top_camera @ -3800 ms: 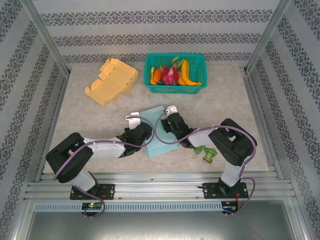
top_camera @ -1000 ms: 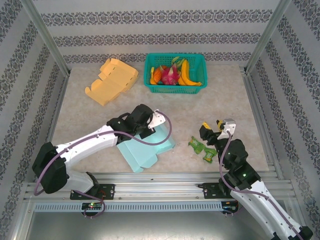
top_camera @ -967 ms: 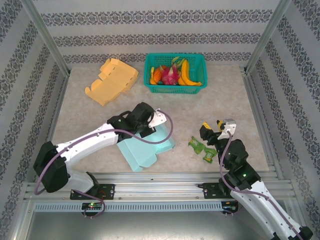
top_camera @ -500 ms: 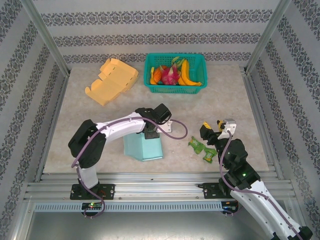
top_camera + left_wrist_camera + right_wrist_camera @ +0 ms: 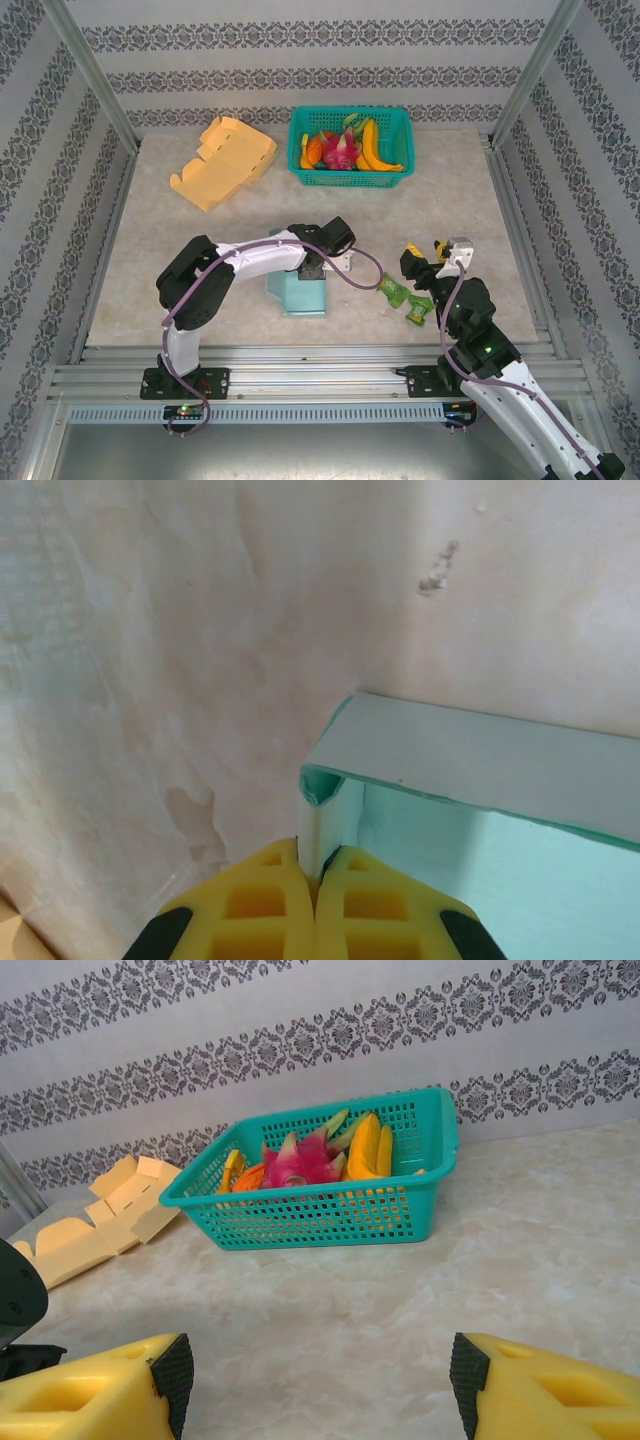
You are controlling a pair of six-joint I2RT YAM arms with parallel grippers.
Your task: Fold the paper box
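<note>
We noted the left jaws pinched shut on a thin upright wall of the pale teal paper box (image 5: 300, 294), with the yellow fingertips (image 5: 262, 908) pressed together on the wall's edge. The box sat partly folded on the desk (image 5: 180, 230), near its front middle and just left of a green wrapper (image 5: 405, 298). The right jaws stood wide apart, held nothing, and faced the teal fruit basket (image 5: 330, 1210).

The paper box (image 5: 480, 780) is smooth, matt, pale-teal card. The bench (image 5: 200, 240) looks like smooth marbled stone with a faint sheen. The basket (image 5: 330, 1210) is glossy teal plastic mesh. The left gripper (image 5: 316, 880) has matt yellow plastic jaws.
</note>
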